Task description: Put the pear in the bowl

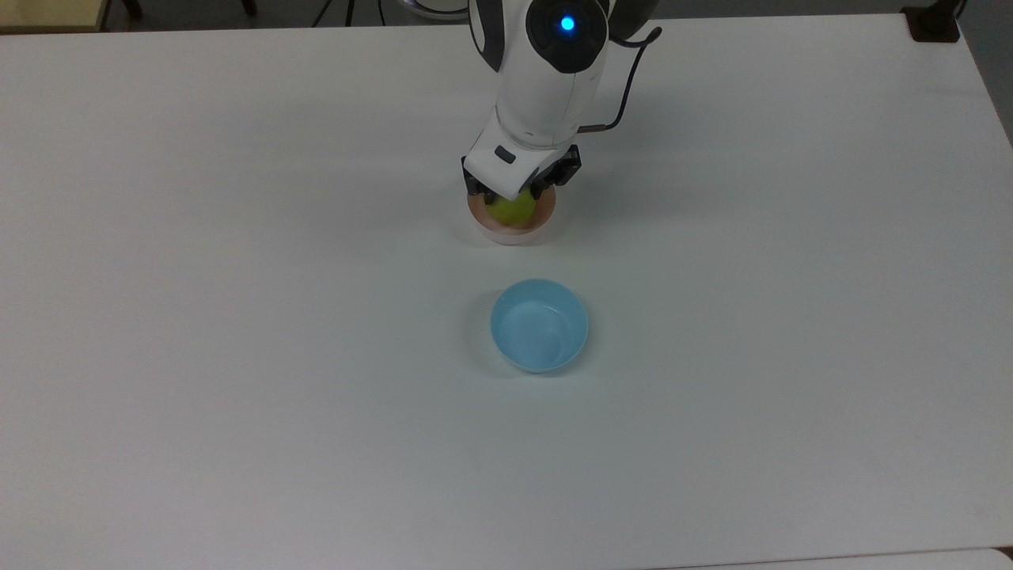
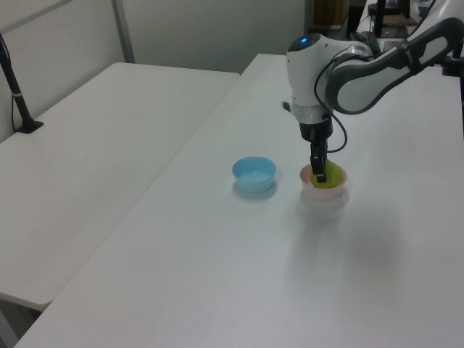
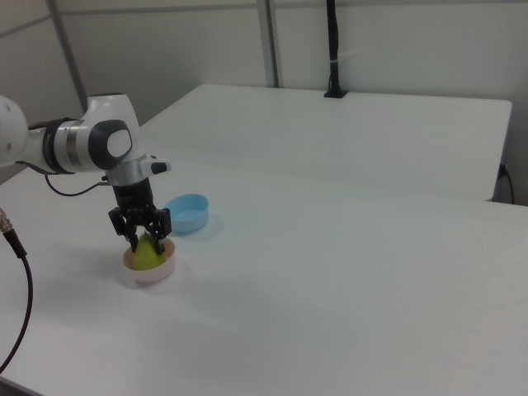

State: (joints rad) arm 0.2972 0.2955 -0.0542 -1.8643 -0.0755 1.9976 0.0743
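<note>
pear: sitting down inside the pink bowl, which is on the table closer to the far edge in the top view, roughly mid-width

gripper: pinching the pear, one finger each side, tips down by the rim

blue bowl: well apart, toward the near edge, not a worry imo

risk 1: lifting before letting go hauls the pear back out

risk 2: bowl looks light, so fingers spreading against the wall could nudge or tip it

risk 3: if the pear isn't on the bottom yet, it may drop and roll; can't tell
</note>
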